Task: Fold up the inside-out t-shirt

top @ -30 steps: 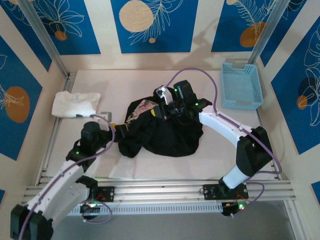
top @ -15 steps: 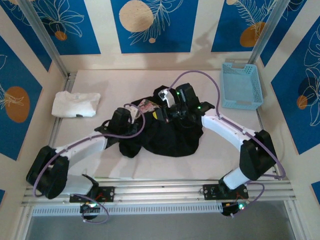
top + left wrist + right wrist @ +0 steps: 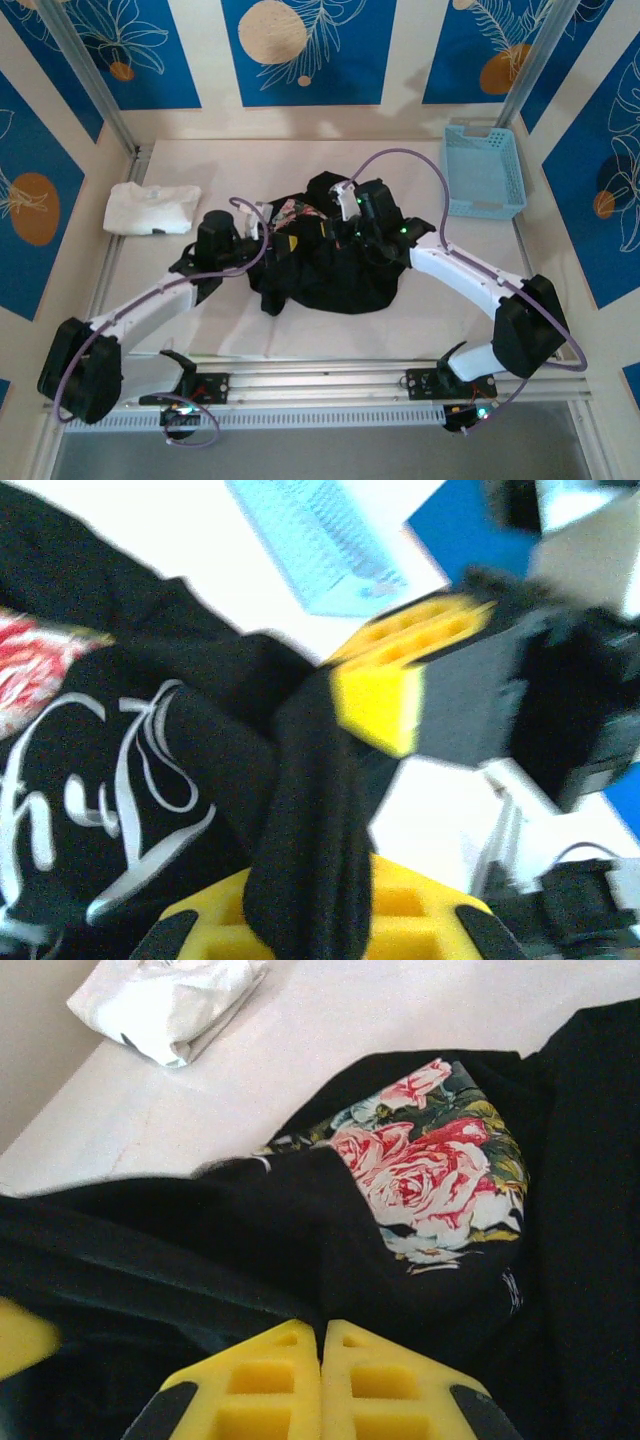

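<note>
The right gripper (image 3: 321, 1365) sits at 6 o'clock, its two yellow pads pressed flat together with a thin seam between them. Their tips meet a dark ridge of the inside-out t-shirt (image 3: 200, 1250); whether any cloth is pinched cannot be told. The black fabric spreads from 9 o'clock across to 3 o'clock in loose folds. Toward 2 o'clock a rose print (image 3: 430, 1170) in pink, red and green lies face up on the cloth. Pale table (image 3: 350, 1010) shows at 12 o'clock, and a folded white t-shirt (image 3: 165, 1000) rests on it at 11 o'clock, well apart from the black one. A blurred yellow shape (image 3: 20, 1338) touches the frame edge at 8 o'clock.
</note>
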You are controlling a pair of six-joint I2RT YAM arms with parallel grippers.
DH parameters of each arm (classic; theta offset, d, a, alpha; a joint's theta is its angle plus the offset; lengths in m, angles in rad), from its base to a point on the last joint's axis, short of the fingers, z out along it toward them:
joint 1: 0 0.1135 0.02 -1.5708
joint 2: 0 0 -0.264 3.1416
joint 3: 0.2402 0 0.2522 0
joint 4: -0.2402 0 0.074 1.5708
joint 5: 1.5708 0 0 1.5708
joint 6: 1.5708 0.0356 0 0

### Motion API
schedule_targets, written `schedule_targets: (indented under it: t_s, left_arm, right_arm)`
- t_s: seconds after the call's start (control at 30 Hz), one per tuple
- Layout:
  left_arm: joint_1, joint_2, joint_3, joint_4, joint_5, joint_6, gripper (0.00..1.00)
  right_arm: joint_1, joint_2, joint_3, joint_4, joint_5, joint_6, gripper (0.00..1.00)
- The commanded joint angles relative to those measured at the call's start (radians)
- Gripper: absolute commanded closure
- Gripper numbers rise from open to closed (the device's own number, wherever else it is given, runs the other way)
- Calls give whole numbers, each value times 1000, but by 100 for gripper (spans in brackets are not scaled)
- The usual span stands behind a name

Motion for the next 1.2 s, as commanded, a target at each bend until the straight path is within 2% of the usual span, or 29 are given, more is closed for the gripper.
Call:
schedule_targets:
  t_s: [0.0,0.23,0.4,0.5,0.7,0.9,1.03,1.07,1.17]
  left_arm:
    - [24,-42,-25,118,104,-106,100]
    - [57,-56,-53,179,130,-148,100]
    - [65,-50,-55,184,141,-148,100]
    - [66,-52,-55,185,143,-149,100]
    - [66,-58,-55,174,141,-146,100]
    - [67,-65,-53,164,140,-140,100]
    - [67,-75,-55,150,137,-130,100]
    - [68,-75,-55,145,134,-127,100]
    - [68,-79,-55,136,128,-125,100]
  right_arm:
    - [14,-48,-14,-13,95,-19,89]
    - [37,-162,-29,-107,136,-109,65]
    - [76,-252,-123,-39,35,-159,62]
    - [92,-232,-170,52,-47,-129,63]
    - [91,-98,-158,194,-118,-97,63]
    - [89,36,-92,208,-151,-124,63]
    - [85,70,-84,237,-170,-119,64]
    - [85,74,-82,246,-177,-118,67]
    - [84,83,-57,225,-175,-123,90]
